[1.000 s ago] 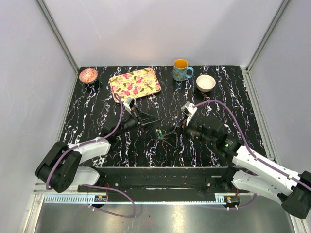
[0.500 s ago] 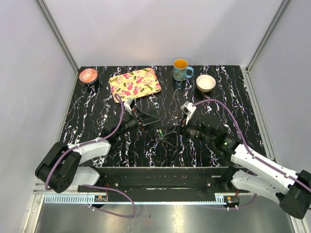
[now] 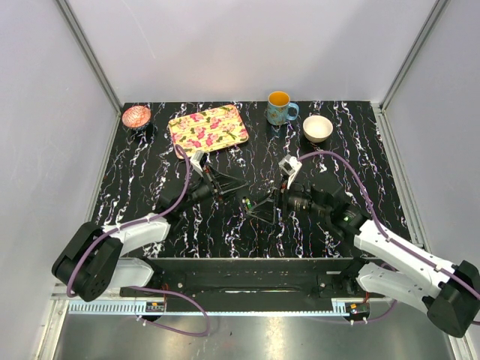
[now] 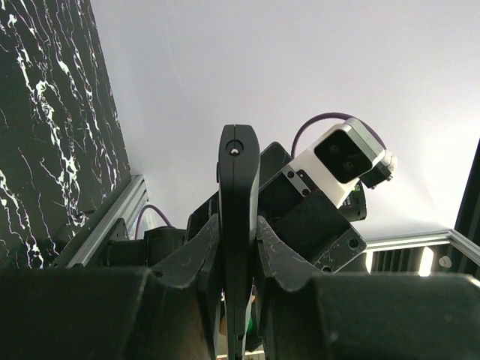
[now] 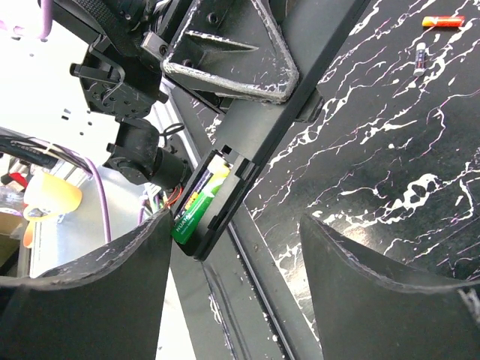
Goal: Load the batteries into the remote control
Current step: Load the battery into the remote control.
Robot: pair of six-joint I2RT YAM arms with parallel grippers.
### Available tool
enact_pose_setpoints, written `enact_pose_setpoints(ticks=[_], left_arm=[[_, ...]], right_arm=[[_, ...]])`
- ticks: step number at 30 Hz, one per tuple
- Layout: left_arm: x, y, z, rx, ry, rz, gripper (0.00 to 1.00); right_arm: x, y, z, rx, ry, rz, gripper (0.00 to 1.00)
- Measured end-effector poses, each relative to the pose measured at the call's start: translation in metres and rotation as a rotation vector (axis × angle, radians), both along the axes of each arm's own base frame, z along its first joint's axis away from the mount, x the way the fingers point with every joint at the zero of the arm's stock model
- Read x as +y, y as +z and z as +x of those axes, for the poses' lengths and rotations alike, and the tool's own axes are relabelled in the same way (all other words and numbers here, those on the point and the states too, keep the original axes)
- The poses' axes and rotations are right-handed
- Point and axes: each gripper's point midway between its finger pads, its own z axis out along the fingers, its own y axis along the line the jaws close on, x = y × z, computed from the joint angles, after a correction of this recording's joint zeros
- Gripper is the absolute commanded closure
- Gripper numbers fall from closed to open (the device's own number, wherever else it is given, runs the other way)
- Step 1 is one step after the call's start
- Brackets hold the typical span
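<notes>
Left gripper [image 4: 238, 247] pressed onto the slim black rectangular plastic remote control [image 5: 259, 139], pinching it edge-on and holding it above the black white-veined marble-pattern table [image 5: 390, 150]. Battery bay open at the remote's near end; one green cylindrical battery [image 5: 195, 204] sits inside. Right gripper [image 5: 234, 247] spread wide, jaws either side of that end, holding nothing. Red-orange cylindrical battery [image 5: 442, 21] and pale slim battery [image 5: 420, 58] lie loose on the table, near each other.

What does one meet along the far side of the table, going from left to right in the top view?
A pink bowl, floral tray, mug, white bowl.
</notes>
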Motion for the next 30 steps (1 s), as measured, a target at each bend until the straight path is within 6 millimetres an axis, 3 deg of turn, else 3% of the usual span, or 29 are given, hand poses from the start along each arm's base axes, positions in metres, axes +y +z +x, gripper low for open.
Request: enact_pose_setpoints(ticks=[15,23,27,30], left_arm=[[-0.008,0.003,-0.013,-0.02,-0.041,0.002,1.0],[-0.008,0.003,-0.015,-0.02,-0.046,0.002,1.0],[-0.009,0.002,-0.016,-0.026,-0.05,0.01,1.0],[-0.009,0.002,-0.019,-0.049,-0.052,0.03,1.0]], right_arm=[[0.003,-0.001,0.013,0.051,-0.016,0.042,0.33],[0.004,0.001,0.013,0.061,-0.008,0.063,0.44],[0.007,0.001,0.011,0.076,0.014,0.079,0.32],[0.009,-0.005,0.007,0.12,0.041,0.084,0.32]])
